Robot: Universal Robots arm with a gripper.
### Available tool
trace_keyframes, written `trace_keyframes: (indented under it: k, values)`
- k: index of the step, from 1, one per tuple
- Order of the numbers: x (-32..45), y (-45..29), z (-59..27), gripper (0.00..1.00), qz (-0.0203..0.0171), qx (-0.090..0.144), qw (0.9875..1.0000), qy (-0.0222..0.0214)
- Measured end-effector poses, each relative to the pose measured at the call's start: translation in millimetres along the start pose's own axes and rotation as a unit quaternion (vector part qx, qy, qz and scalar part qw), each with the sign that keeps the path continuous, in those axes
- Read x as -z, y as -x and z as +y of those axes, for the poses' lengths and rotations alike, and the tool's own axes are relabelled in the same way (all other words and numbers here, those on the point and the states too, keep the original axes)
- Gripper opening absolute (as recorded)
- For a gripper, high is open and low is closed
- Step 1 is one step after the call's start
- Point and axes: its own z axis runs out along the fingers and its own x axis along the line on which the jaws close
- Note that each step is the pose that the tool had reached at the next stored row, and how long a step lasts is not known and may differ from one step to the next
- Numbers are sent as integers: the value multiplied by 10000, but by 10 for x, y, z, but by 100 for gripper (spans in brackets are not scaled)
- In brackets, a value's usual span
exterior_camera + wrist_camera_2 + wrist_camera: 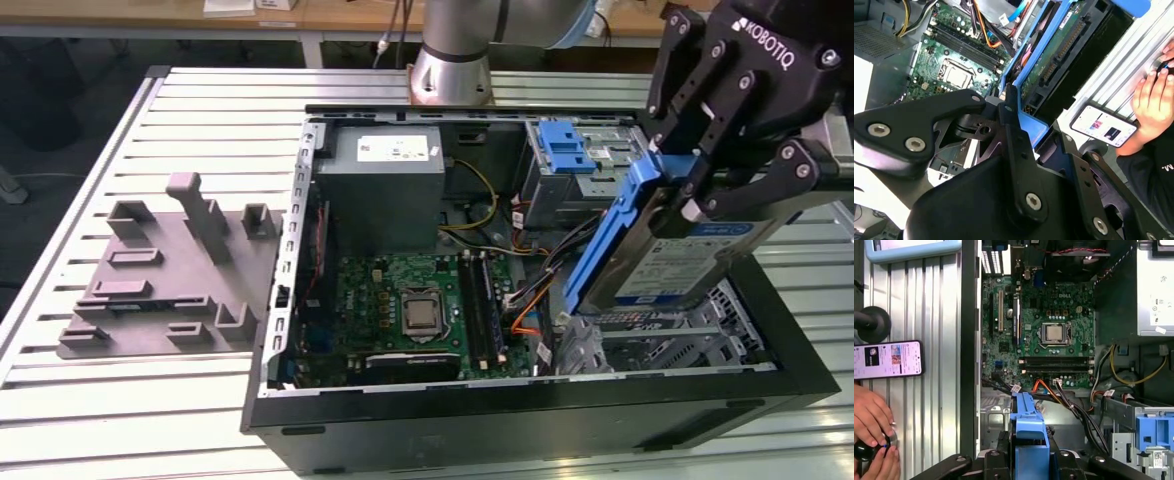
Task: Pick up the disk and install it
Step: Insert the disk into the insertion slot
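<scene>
Disk hangs tilted over the open case, apparently clamped in the pincer.

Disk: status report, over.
Gripper shut on disk. Disk tilted above drive cage, not seated. Loose cables beside the cage.

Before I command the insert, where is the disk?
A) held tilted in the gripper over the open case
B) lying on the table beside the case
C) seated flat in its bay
A: in the exterior view the gripper is shut on the disk, which hangs tilted over the open computer case.
</scene>
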Motion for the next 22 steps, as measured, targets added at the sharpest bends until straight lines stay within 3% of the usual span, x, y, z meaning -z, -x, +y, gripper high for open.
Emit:
trace_keyframes:
  k: [9, 22]
  values:
    - [-55, 3, -143, 36, 1, 0, 10000, 0]
    - [-95, 5, -266, 36, 0, 0, 10000, 0]
